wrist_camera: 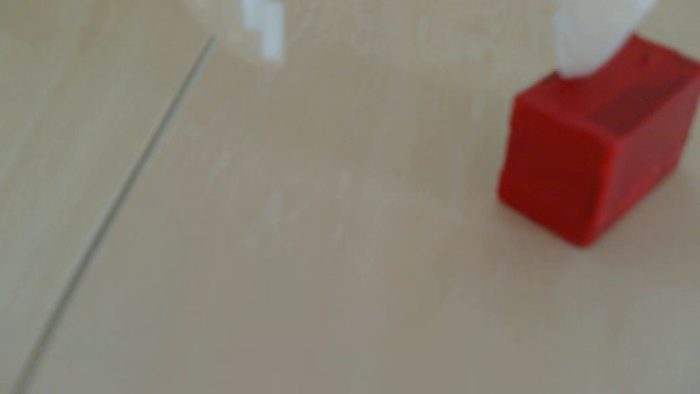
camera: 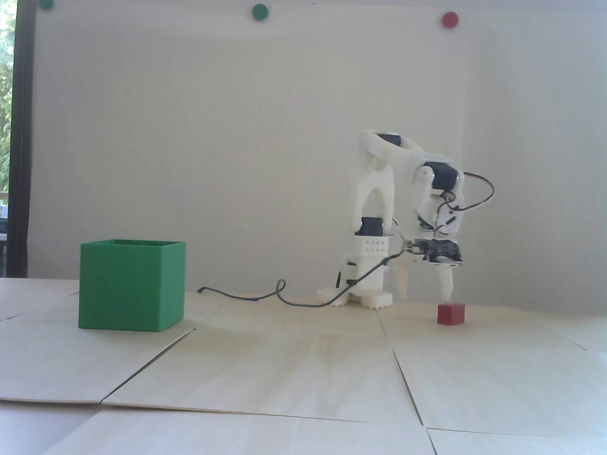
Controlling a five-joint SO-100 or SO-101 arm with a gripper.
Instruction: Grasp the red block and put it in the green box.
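Note:
The red block (camera: pixel 450 314) sits on the pale wooden table, right of the arm's base. In the wrist view it is at the right edge (wrist_camera: pixel 575 159). My gripper (camera: pixel 424 294) points down and is open wide. In the wrist view (wrist_camera: pixel 424 45) its right fingertip (wrist_camera: pixel 583 49) rests on or just above the block's top, near one edge. The left fingertip (wrist_camera: pixel 269 34) hangs over bare table far to the left. The block is not between the jaws. The green box (camera: pixel 128 289) stands open-topped at the far left of the fixed view, well away from the gripper.
The white arm base (camera: pixel 365 284) stands behind the block. A black cable (camera: pixel 265 296) trails over the table from the base towards the box. Panel seams (wrist_camera: pixel 113 204) cross the wooden surface. Round green and red dots (camera: pixel 449 19) are on the wall.

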